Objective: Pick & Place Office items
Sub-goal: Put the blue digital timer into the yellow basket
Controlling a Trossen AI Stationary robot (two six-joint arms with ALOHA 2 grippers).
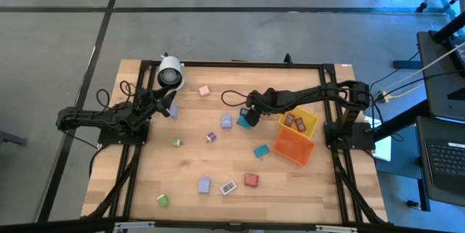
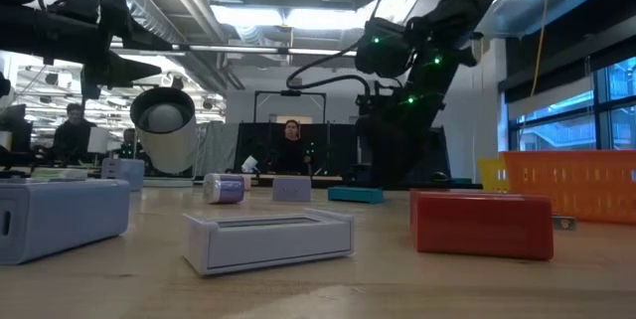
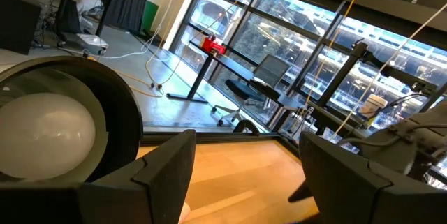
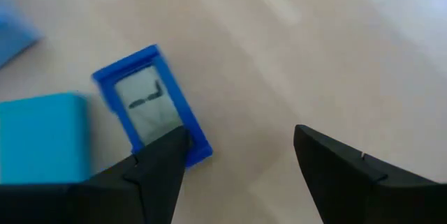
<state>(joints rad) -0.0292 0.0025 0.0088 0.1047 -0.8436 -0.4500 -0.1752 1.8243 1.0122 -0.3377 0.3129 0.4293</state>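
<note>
Right gripper: the right gripper (image 4: 241, 158) is hanging low over the table with its jaws spread and nothing between them; in the high view it is sitting a little to 1 o'clock of the table's middle (image 1: 247, 119).
Blue item: the blue-framed piece (image 4: 154, 105) is lying flat on the wood just at one fingertip, not between the two; a light-blue block (image 4: 42, 137) is lying right beside it.
Step in hand: judging by this, the arm is lining up to pick the blue-framed piece.
Doing it well: the jaws are needing a sideways shift so the piece sits centred, with the fingers across its narrow width and clear of the light-blue block before closing.
Destination: the yellow bin (image 1: 299, 122) and orange bin (image 1: 293, 146) are waiting toward 3 o'clock of the gripper.
Left gripper: the left gripper (image 3: 244, 175) is resting open and empty at the table's 10 o'clock, beside the white cylinder (image 1: 170, 72).
Other items: small pieces are lying scattered from centre to 6 o'clock, among them a red block (image 1: 251, 180).
Wrist versus high view: only the right wrist view is showing the offset between fingertip and piece; the high view is showing that piece only partly, at the gripper's edge.
Low view: it is showing the red block (image 2: 482, 225) and a white piece (image 2: 268, 239) up close, and people beyond the table.
</note>
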